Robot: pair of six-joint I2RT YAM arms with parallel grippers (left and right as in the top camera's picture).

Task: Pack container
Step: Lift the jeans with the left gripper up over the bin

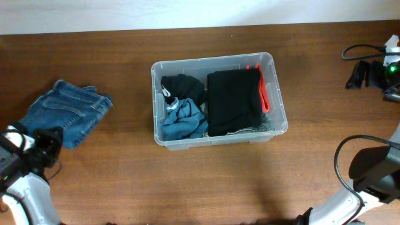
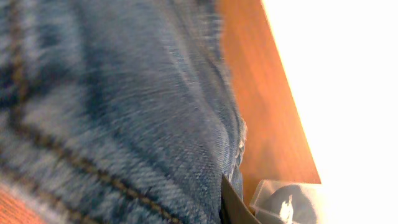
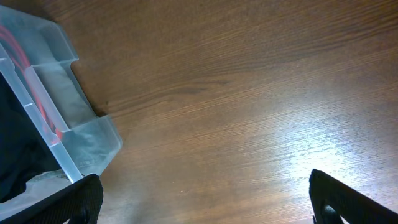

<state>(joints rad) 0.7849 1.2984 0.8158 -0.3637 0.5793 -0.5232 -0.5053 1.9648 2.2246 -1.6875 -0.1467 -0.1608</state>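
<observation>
The left hand [image 1: 47,145] is seen at the edge of the jeans [image 1: 67,111]; it is nearly closed on them. The right hand [image 3: 202,202] is held wide above the bench [image 3: 249,93], near a corner of the container [image 1: 212,60], which is set mid-bench, clothes [image 1: 232,100] packed inside.

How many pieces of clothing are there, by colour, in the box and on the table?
Black: 2, large folded garment and small garment, in the container.
Blue: 2, crumpled garment in the container, jeans on the table.
Red: 1, in the container.
Grey-green: 1, in the container.
Total: 6.
</observation>
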